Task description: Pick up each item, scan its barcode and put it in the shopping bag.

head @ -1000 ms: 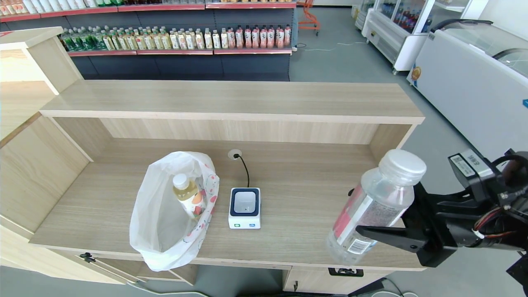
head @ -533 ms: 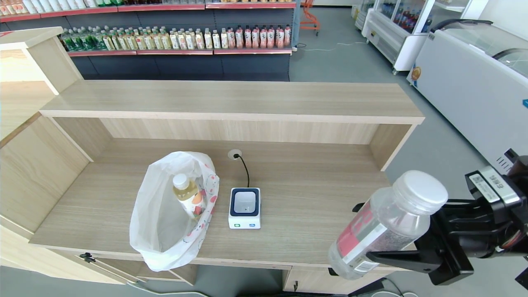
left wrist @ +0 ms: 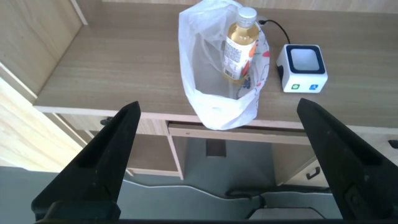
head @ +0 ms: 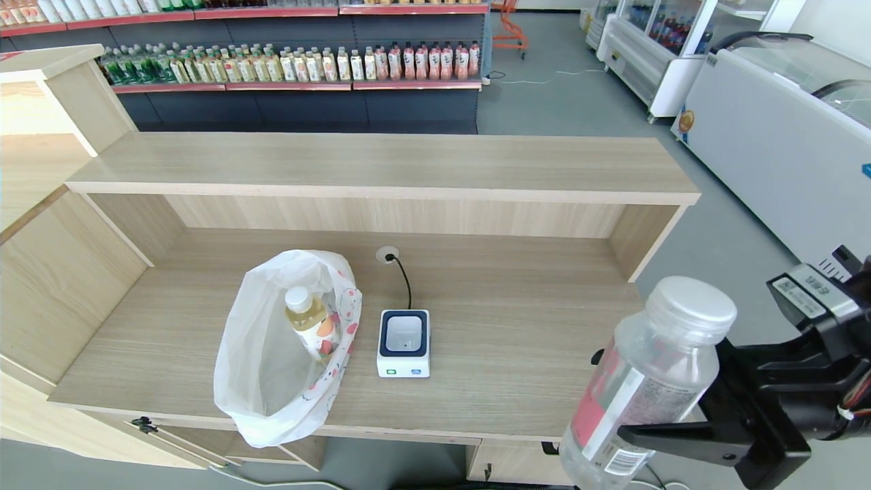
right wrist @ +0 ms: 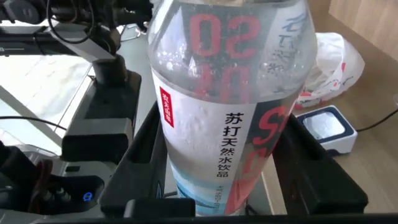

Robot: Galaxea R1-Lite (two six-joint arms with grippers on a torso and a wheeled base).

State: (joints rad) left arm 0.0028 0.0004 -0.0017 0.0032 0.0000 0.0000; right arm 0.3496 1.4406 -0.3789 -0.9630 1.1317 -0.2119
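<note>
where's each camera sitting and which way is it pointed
head: on the robot's head, facing forward and down at the counter; right gripper holding the water bottle.
left wrist: left arm, facing past its open left gripper at the shopping bag and scanner.
right wrist: right arm, facing along the gripped bottle.
shared: bag and scanner, all three.

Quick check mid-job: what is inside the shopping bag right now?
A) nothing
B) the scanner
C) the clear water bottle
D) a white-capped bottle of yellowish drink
D: the white-capped bottle stands inside the shopping bag, while the clear bottle is held in the right gripper.
</note>
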